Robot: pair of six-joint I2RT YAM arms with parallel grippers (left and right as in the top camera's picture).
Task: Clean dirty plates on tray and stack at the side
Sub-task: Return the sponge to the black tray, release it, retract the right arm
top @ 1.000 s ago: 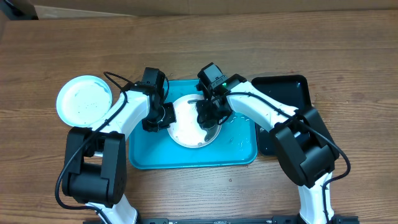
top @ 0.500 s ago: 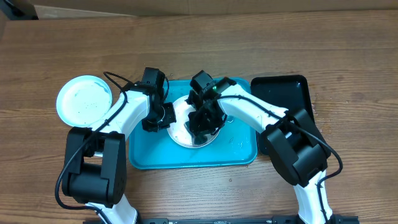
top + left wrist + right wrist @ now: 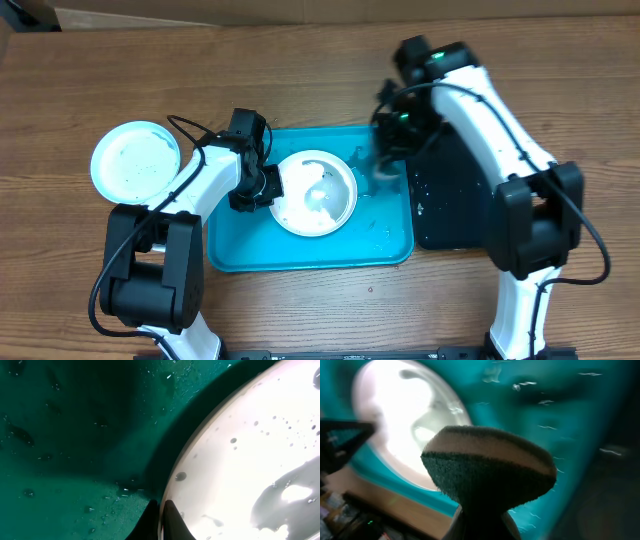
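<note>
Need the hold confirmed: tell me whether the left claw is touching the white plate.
Touching. Left wrist view shows the left claw pinching the white plate's rim, a finger each side.

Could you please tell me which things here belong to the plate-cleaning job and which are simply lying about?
Part of the job:
- white plate
- turquoise tray
- pale blue plate, set aside at left
- sponge, in the right gripper
- left gripper, pinching the white plate's rim

Lying about:
- black tray

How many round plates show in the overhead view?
2: one white round plastic plate on the turquoise plastic tray; one light blue plate on the wooden table, left. Another could hide beneath it.
</note>
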